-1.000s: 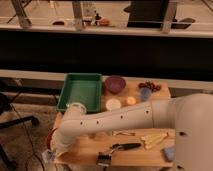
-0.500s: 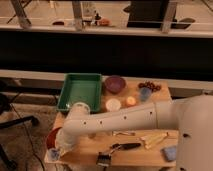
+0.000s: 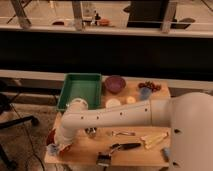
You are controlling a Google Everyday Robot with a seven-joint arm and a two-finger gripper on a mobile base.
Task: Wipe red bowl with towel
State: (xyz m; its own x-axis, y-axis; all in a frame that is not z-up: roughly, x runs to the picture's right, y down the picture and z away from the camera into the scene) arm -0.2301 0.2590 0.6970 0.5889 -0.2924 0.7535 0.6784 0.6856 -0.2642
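The red bowl (image 3: 50, 136) sits at the left front corner of the wooden table (image 3: 137, 150). Only its left rim and a part to the right of my gripper show, because my arm covers the rest. My gripper (image 3: 56, 146) is at the end of the white arm (image 3: 107, 117), which reaches from the right across the table to that corner. The gripper is down at the bowl, and a small bluish part (image 3: 51, 149) shows just below the rim. No towel is visible.
A green tray (image 3: 80, 90) stands at the back left with a dark purple bowl (image 3: 115, 83) beside it. Grapes (image 3: 149, 86), a blue cup (image 3: 145, 93) and two pale discs (image 3: 113, 103) lie behind the arm. A black-handled brush (image 3: 120, 148) and a yellow item (image 3: 153, 140) lie in front.
The arm's end has shifted slightly at the table's left front corner. More of the red bowl's rim shows now. Nothing else on the table has moved.
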